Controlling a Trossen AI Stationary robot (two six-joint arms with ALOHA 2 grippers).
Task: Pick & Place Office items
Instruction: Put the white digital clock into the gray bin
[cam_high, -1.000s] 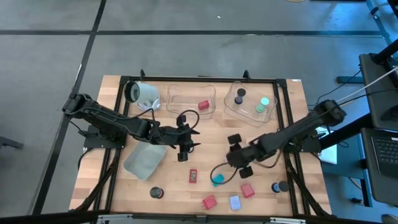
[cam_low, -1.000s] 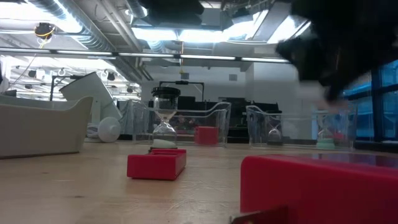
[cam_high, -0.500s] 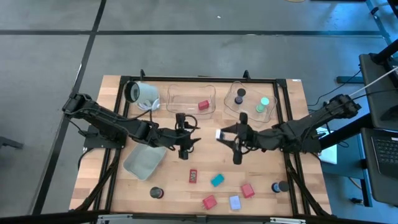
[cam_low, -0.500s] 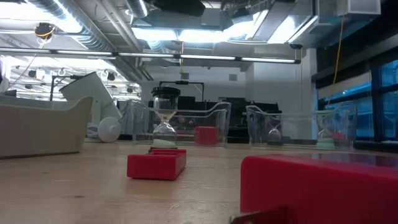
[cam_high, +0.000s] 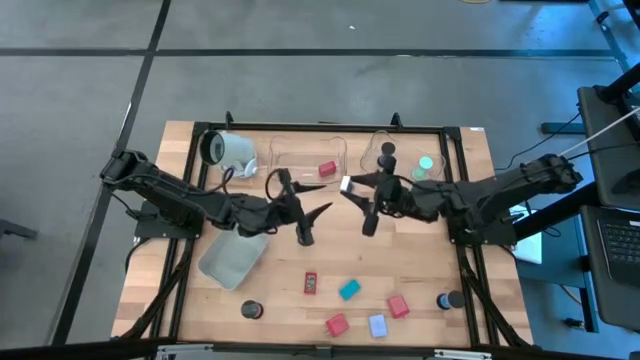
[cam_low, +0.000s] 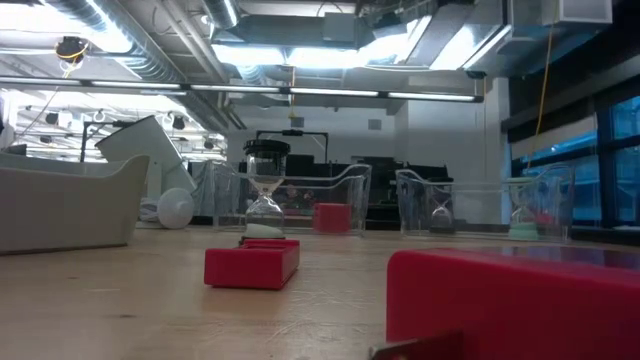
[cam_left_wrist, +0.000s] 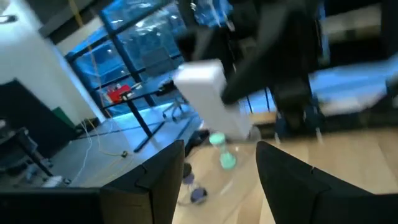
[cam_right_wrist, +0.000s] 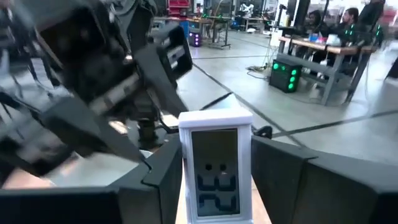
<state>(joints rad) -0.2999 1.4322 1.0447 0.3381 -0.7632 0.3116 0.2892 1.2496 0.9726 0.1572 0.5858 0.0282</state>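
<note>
Right pincer (cam_high: 352, 192) pinches small white digital-display block (cam_right_wrist: 215, 163) beside clear plastic tray (cam_high: 305, 160); digits visible only in right wrist view. Left pincer (cam_high: 302, 203) spread, empty.

You see: white timer (cam_right_wrist: 215, 165) upright, display showing, held above mid-table | red block (cam_high: 327, 169) in clear tray | black cylinder (cam_high: 387, 150), mint disc (cam_high: 426, 162) in second tray | near front edge: red card (cam_high: 311, 284), teal piece (cam_high: 349, 290), red blocks (cam_high: 398, 306), blue block (cam_high: 378, 325), black cylinder (cam_high: 251, 310)
</note>
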